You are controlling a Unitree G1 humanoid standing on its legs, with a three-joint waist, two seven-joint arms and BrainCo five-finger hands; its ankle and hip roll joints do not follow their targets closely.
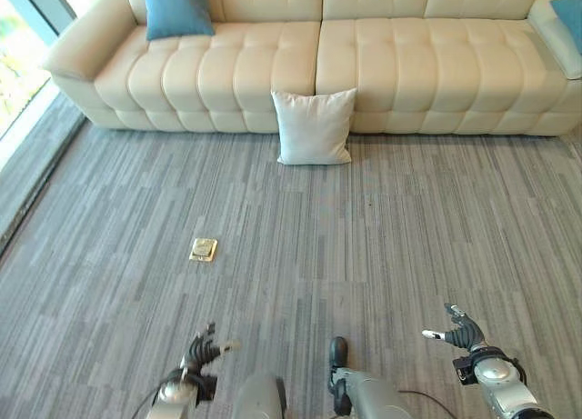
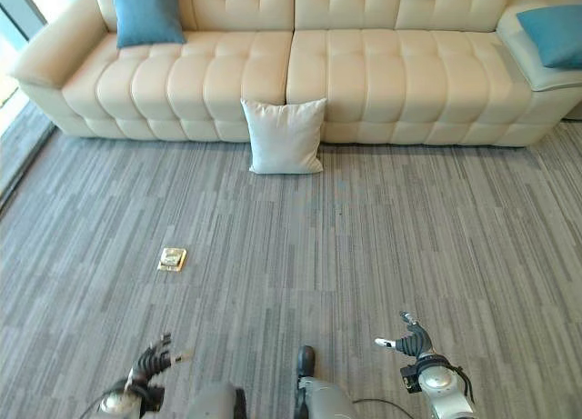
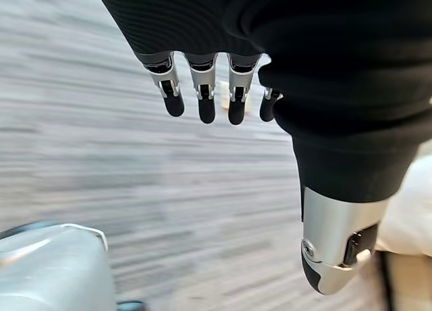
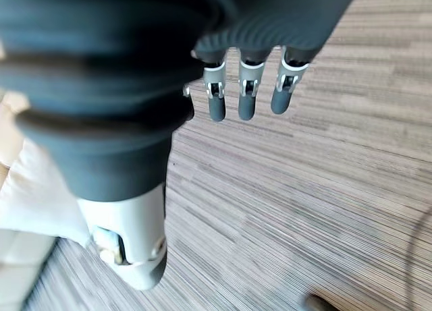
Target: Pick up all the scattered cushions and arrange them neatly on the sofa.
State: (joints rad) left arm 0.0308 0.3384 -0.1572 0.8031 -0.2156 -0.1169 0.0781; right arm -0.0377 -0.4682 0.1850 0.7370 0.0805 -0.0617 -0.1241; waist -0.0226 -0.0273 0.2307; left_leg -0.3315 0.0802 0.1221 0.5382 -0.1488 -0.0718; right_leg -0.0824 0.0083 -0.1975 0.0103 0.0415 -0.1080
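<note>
Left hand [image 1: 202, 353] and right hand [image 1: 461, 329] both empty, fingers spread loose, well above the grey striped carpet [image 1: 382, 228]; well ahead, the white square fabric cushion [image 1: 314, 126] stands on that carpet leaning against the front of the cream tufted leather sofa [image 1: 409, 64], whose left end holds a blue cushion [image 1: 176, 7].

1. I see a white cushion [image 1: 314, 126] standing upright on the carpet, leaning against the front of the cream tufted sofa [image 1: 391, 69] near its middle seam.
2. A blue cushion [image 1: 177, 8] stands against the sofa's backrest, left end.
3. Another blue cushion [image 2: 555, 33] lies at the right end.
</note>
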